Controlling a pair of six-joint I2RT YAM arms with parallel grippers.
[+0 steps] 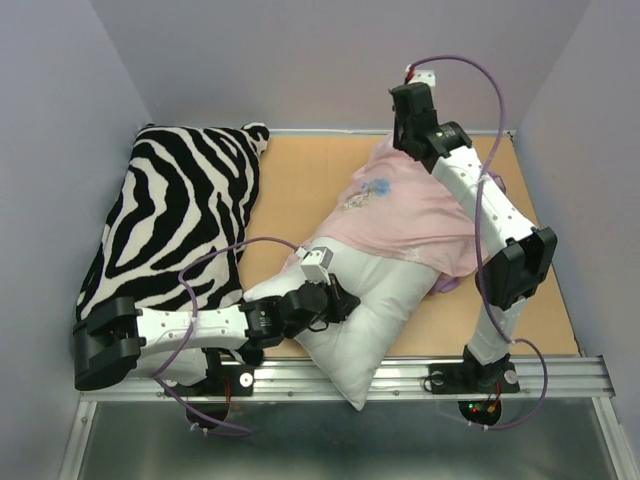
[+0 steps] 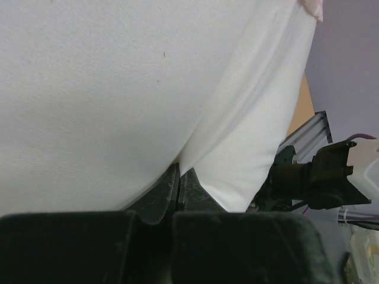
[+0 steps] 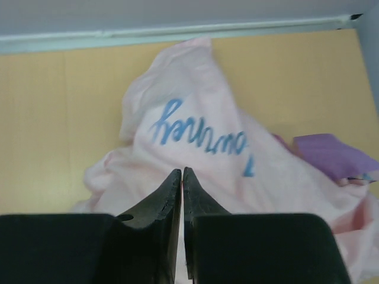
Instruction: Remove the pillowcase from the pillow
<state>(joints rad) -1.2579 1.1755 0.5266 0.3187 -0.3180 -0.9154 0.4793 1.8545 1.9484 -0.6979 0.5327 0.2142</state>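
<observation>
Left hand (image 2: 179,173) pinches the pillow (image 2: 106,89), pillowcase (image 1: 405,215) beyond.

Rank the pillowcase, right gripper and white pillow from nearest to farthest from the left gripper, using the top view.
1. White pillow: in its grip, near edge.
2. Pillowcase: beyond, centre-right.
3. Right gripper: far end.

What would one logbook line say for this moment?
left gripper: shut on pillow | right gripper: empty above pillowcase | pillowcase: covers far half only
</observation>
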